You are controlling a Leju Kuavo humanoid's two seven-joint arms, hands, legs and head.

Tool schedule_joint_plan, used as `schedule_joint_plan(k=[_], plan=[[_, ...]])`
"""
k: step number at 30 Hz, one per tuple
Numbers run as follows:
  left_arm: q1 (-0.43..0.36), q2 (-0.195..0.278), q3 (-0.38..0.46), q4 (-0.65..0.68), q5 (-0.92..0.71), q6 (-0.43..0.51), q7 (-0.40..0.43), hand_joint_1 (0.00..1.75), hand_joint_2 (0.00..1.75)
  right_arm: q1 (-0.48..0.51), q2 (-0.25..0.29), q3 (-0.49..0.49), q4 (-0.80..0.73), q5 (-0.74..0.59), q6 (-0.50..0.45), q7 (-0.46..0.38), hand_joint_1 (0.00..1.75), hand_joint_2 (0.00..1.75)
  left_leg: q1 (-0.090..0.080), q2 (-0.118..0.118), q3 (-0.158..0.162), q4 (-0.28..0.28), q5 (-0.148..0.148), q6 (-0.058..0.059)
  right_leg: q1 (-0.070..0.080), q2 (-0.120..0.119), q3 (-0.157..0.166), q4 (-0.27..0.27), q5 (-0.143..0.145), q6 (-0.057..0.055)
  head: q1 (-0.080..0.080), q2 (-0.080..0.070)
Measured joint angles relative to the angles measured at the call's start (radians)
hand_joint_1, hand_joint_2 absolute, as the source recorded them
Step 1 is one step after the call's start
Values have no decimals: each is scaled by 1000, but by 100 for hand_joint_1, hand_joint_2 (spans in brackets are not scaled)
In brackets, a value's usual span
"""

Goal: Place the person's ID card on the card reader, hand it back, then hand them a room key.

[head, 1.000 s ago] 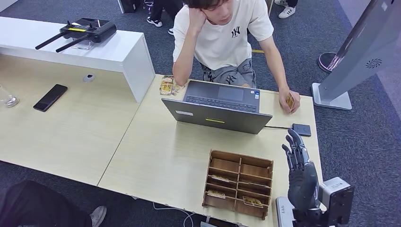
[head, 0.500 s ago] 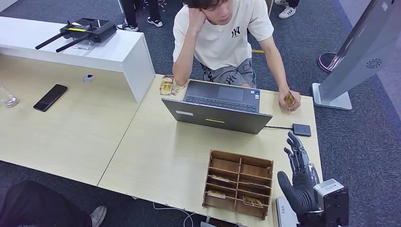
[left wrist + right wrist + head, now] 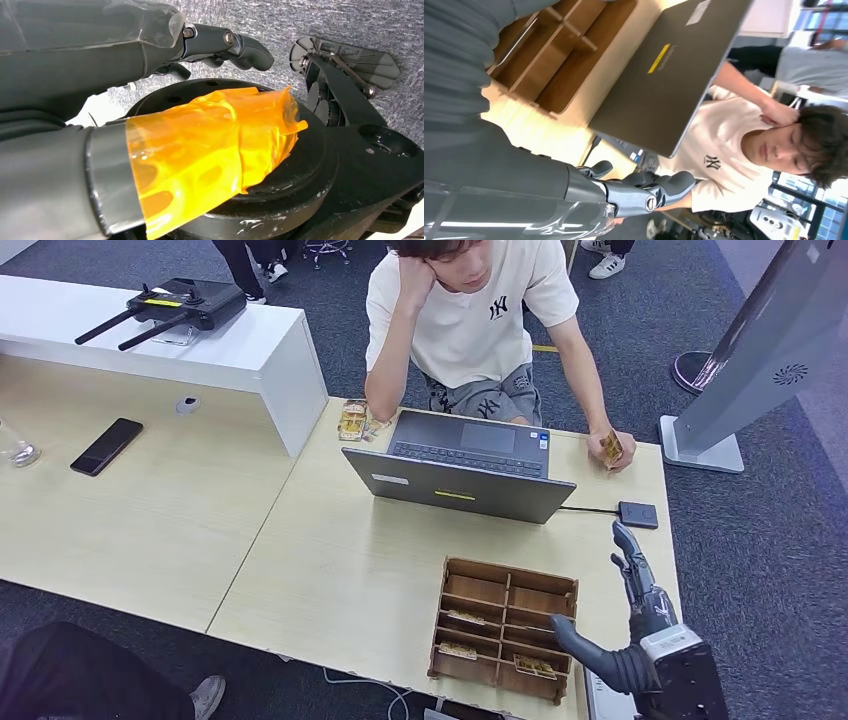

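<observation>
An office or lab floor dressed up as a reception counter: pale wood-topped tables (image 3: 170,530) pushed together stand on blue-grey carpet (image 3: 770,540), with a white raised shelf (image 3: 230,355) along one side carrying a black remote controller (image 3: 175,308) with antennas. A seated person (image 3: 470,320) in a white T-shirt leans at an open grey laptop (image 3: 460,475), a small black card reader (image 3: 637,514) wired beside it and a wooden compartment tray (image 3: 505,628) holding cards nearby. A white standing kiosk (image 3: 740,370), a phone (image 3: 106,446) on the table and other people's legs at the far edge complete the scene.
</observation>
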Motion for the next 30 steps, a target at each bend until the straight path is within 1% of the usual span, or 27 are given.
schedule_joint_plan(k=[9,10,14,17,21,25,26,28,29,30], plan=[[1,-3,0,0,0,6,1,0,0,-1,-53,-5,-11,193,-18,21,0,175,0,0,0,0,0,0,0,0,0,0,0,0,0,0],[1,-3,0,0,-1,7,2,0,0,-1,-61,-5,-14,235,-24,21,0,175,0,0,0,0,0,0,0,0,0,0,0,0,0,0],[0,-4,0,0,-12,9,6,0,0,-1,-105,4,-26,481,-67,1,0,175,0,0,0,0,0,0,0,0,0,0,0,0,0,0],[0,-3,0,0,-19,7,10,0,0,-1,-140,22,-28,605,-105,-12,0,175,0,0,0,0,0,0,0,0,0,0,0,0,0,0],[0,-3,0,0,-24,5,15,0,0,-5,-178,53,-23,683,-148,-23,0,175,0,0,0,0,0,1,0,0,0,0,0,0,0,0],[0,-2,0,0,-26,3,20,0,0,-13,-203,86,-14,715,-168,-25,4,175,0,0,0,0,0,1,0,0,0,0,0,0,0,0],[0,-2,0,0,-26,2,21,0,0,-16,-208,95,-12,717,-170,-25,27,175,0,0,0,0,0,1,0,0,0,0,0,0,0,0],[0,-2,0,0,-26,0,21,0,0,-19,-216,111,-8,714,-174,-24,100,175,0,0,0,0,0,1,0,0,0,0,0,0,0,0],[0,-2,0,0,-26,-1,21,0,0,-20,-219,117,-7,712,-175,-23,142,175,0,0,0,0,0,1,0,0,0,0,0,0,0,0],[0,-2,0,0,-26,-2,21,0,0,-21,-222,124,-5,708,-175,-22,163,175,0,0,0,0,0,1,0,0,0,0,0,0,0,0]])
